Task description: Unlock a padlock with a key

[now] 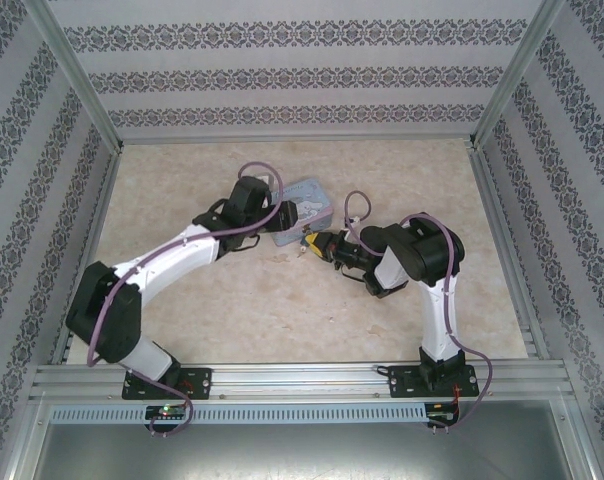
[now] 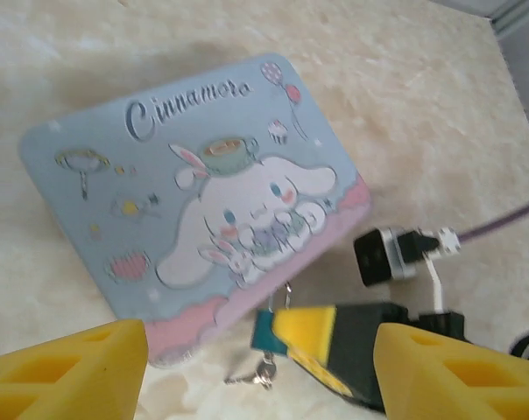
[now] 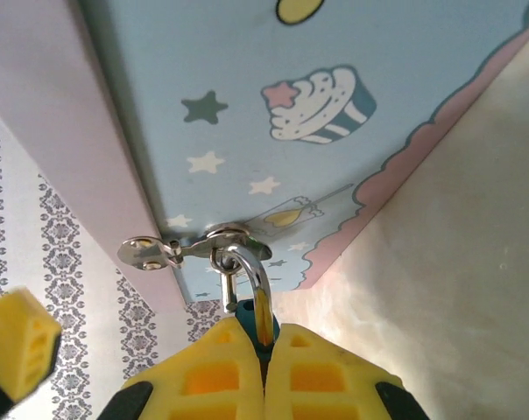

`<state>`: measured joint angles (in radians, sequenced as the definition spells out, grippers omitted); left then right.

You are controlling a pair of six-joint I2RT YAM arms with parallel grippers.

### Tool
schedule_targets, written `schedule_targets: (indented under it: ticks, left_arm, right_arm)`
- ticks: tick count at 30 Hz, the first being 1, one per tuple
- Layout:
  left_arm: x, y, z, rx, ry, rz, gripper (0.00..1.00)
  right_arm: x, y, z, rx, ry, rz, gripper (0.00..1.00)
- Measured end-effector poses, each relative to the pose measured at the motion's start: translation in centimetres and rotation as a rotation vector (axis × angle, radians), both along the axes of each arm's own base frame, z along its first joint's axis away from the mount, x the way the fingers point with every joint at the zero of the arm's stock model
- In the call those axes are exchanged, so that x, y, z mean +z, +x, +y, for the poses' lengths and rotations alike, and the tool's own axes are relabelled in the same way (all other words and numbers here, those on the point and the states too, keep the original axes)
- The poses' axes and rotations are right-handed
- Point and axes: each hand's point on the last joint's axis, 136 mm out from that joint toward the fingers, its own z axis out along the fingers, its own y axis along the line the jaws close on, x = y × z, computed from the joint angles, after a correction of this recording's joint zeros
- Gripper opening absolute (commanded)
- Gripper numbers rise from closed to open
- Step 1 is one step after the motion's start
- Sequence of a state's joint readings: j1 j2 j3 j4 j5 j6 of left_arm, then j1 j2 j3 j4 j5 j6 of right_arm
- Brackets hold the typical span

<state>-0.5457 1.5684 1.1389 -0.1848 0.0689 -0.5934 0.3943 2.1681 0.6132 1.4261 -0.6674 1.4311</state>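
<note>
The small teal padlock [image 2: 265, 332] hangs by its metal shackle [image 3: 250, 273] from the hasp [image 3: 214, 240] on the front of the pale blue cartoon tin box [image 2: 203, 184]. My right gripper [image 3: 266, 339] is shut on the padlock body [image 3: 250, 313]; its yellow finger [image 2: 306, 332] shows in the left wrist view. A tiny metal key [image 2: 257, 374] on a ring sits just under the padlock; I cannot tell whether it is in the keyhole. My left gripper [image 2: 264, 389] stands open above the key and padlock, with one finger on either side and nothing held.
The tin box [image 1: 307, 203] sits mid-table on the marbled surface [image 1: 282, 300]. Only the right gripper is at its near edge; the left gripper [image 1: 284, 220] is higher up. Patterned walls and metal frame rails enclose the table.
</note>
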Motion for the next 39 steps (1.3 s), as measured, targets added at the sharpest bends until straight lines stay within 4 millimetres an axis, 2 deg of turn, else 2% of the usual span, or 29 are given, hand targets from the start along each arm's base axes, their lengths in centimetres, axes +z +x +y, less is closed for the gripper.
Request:
schedule_targets:
  ticks: [2,5,9,12,15,26,39]
  left_arm:
    - [-0.6,1.2,0.1,0.005,0.04,0.03,0.7]
    - [-2.7,2.2,0.2,0.004,0.121,0.097,0.71]
    - [-6.4,2.0,1.1,0.0,0.241,0.201,0.71]
    - [-8.2,1.7,1.8,-0.003,0.31,0.254,0.71]
    - [-7.7,2.1,1.9,-0.009,0.341,0.246,0.71]
    - [-8.1,2.2,2.1,-0.019,0.373,0.254,0.71]
    - [-8.4,2.1,1.3,-0.044,0.333,0.249,0.65]
  right_arm:
    - [0.0,0.0,0.0,0.001,0.0,-0.003,0.0]
    - [0.0,-0.1,0.0,0.003,-0.002,-0.005,0.0]
    - [0.0,-0.2,0.0,0.007,-0.006,-0.014,0.0]
    - [0.0,-0.3,-0.1,0.017,-0.007,-0.017,0.0]
    - [0.1,-0.6,-0.1,0.052,0.001,-0.015,0.0]
    - [0.8,-1.7,0.3,0.224,0.045,0.011,0.0]
    - [0.2,-1.8,-1.5,0.169,0.027,-0.007,0.0]
